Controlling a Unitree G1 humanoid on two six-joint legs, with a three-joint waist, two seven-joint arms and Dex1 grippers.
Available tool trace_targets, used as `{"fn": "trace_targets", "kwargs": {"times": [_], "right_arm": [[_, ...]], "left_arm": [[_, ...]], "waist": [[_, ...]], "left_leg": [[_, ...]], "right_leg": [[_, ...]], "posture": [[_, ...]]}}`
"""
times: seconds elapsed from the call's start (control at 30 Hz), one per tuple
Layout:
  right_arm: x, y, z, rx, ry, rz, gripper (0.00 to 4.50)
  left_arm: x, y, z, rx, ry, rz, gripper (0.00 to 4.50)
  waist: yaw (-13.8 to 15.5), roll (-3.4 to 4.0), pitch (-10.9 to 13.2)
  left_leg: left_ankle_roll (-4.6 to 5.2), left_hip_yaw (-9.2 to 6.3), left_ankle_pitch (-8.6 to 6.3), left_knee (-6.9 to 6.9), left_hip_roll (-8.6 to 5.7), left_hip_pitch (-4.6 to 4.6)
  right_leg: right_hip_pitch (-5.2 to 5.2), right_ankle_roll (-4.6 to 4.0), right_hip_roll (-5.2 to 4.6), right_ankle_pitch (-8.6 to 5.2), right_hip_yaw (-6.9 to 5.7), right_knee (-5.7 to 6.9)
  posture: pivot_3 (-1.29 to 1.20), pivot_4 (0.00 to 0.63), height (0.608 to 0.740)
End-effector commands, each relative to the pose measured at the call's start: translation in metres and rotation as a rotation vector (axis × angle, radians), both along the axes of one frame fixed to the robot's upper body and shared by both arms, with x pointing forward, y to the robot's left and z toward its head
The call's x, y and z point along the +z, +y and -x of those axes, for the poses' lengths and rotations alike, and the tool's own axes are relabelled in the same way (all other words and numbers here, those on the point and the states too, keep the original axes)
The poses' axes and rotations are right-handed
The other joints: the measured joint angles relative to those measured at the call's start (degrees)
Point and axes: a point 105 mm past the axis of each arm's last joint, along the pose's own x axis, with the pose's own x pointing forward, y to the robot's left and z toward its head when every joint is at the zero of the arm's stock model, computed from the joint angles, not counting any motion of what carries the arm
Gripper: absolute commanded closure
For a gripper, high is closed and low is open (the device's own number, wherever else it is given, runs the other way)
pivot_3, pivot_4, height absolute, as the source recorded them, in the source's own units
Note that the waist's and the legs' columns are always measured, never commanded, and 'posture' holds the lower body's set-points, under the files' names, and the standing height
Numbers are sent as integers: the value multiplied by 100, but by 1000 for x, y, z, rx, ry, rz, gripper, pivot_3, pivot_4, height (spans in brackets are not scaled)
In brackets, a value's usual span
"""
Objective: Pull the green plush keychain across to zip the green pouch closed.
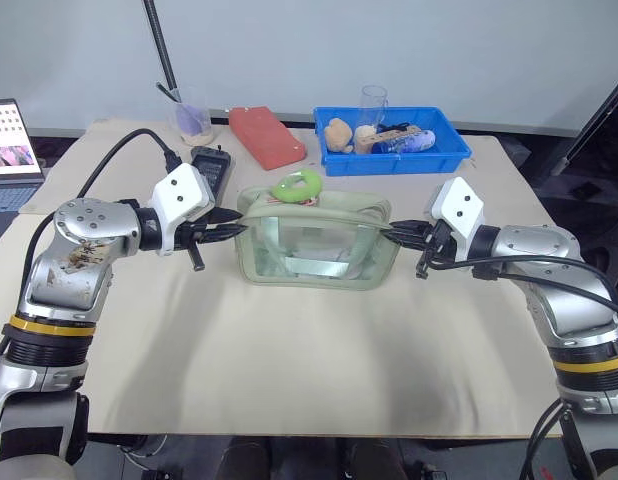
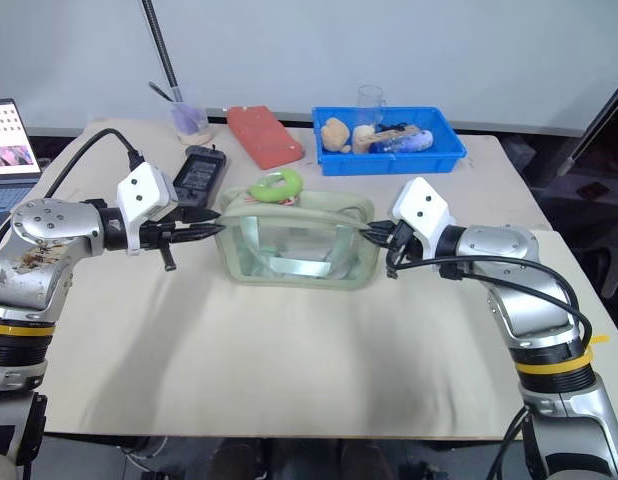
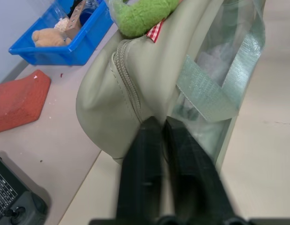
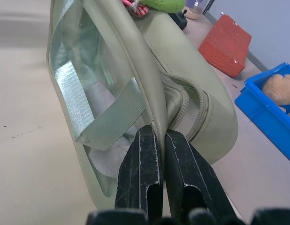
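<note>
Beige-covered table (image 1: 289, 380) against a pale wall. Green pouch (image 1: 317, 240) sits mid-table, upright, clear window side facing near, strap handle across that window. Green plush keychain (image 1: 297, 185) rests on top of the pouch, toward its left end, on the far side of the top panel.

Left gripper (image 1: 229, 229) is at the pouch's left end, fingers (image 3: 145, 159) nearly closed; the left wrist view shows them closing on the fabric edge at that end, just below the zipper line. Right gripper (image 1: 397, 236) is at the pouch's right end, fingers (image 4: 147, 164) closed tight, clamped on the pouch's seam edge where the window meets the top panel. So only the right end of the pouch is held; the keychain itself is untouched, apart from both grippers.

Far side of the table: blue tray (image 1: 449, 158) at right, holding a beige plush toy (image 1: 338, 134) and a few small items, with a clear glass (image 1: 374, 103) at its far edge. Red block (image 1: 266, 137) left of the tray, black power adapter (image 1: 211, 168) near the left arm, laptop (image 1: 11, 155) at the far left edge.
</note>
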Motion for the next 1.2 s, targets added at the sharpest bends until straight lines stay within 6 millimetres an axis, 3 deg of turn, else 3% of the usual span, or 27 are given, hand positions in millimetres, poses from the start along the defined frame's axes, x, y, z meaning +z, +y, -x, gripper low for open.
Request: {"fn": "trace_targets", "kwargs": {"times": [0.03, 0.37, 0.47, 0.6, 0.73, 0.83, 0.97, 1.17, 1.2], "right_arm": [[17, 6, 5, 28, -63, -11, 4500], [18, 7, 6, 27, -67, -14, 4500], [17, 7, 6, 28, -67, -14, 4500], [16, 7, 6, 30, -65, -15, 4500], [16, 8, 6, 31, -63, -15, 4500], [16, 7, 5, 29, -64, -15, 4500], [15, 6, 5, 25, -63, -15, 4500], [14, 3, 6, 31, -27, -24, 4500], [14, 1, 5, 31, -19, -20, 3638]], "left_arm": [[10, -6, 0, -33, -41, -7, 4418], [18, -7, -4, -28, -46, 28, 4418], [19, -8, -5, -28, -42, 47, 3482], [15, -7, -11, -4, -43, 36, 1757], [9, -12, -11, -27, -27, 30, 1757], [10, -14, -9, -45, -12, 46, 2660], [10, -12, -8, -46, -10, 45, 4477], [8, -11, -9, -39, -7, 25, 4477], [7, -11, -8, -38, -7, 20, 4500]], "waist": [[-1, 0, 0], [-2, 0, 0], [-1, 0, 0], [-2, 0, 0], [-1, 0, 0], [-2, 0, 0], [-4, 0, 0], [-5, 0, 0], [-6, 0, 0]], "left_leg": [[0, 0, 0, 0, 0, 0], [0, 0, 0, 0, 0, 0], [0, 0, 0, 0, 0, 0], [0, 0, 0, 0, 0, -1], [0, 0, 0, 0, 0, -1], [0, 0, 0, 0, 0, -1], [0, 0, 0, -1, 0, -1], [0, -1, 0, 0, 0, -1], [0, -1, 0, -1, 0, -1]], "right_leg": [[0, 0, 0, 0, 0, 0], [0, 1, 0, 1, 0, 0], [0, 4, 0, 2, 0, 1], [0, 7, 0, 4, 0, 0], [0, 13, 0, 7, 0, 1], [0, 14, 0, 8, 0, 0], [-1, 14, 1, 8, 0, 1], [-1, 14, 0, 8, 0, 1], [-1, 14, 1, 8, 0, 1]], "posture": [[0, 150, 740], [0, 150, 740], [0, 150, 740], [0, 150, 740], [0, 150, 740], [0, 150, 740], [0, 150, 740], [0, 150, 740], [0, 150, 740]]}}
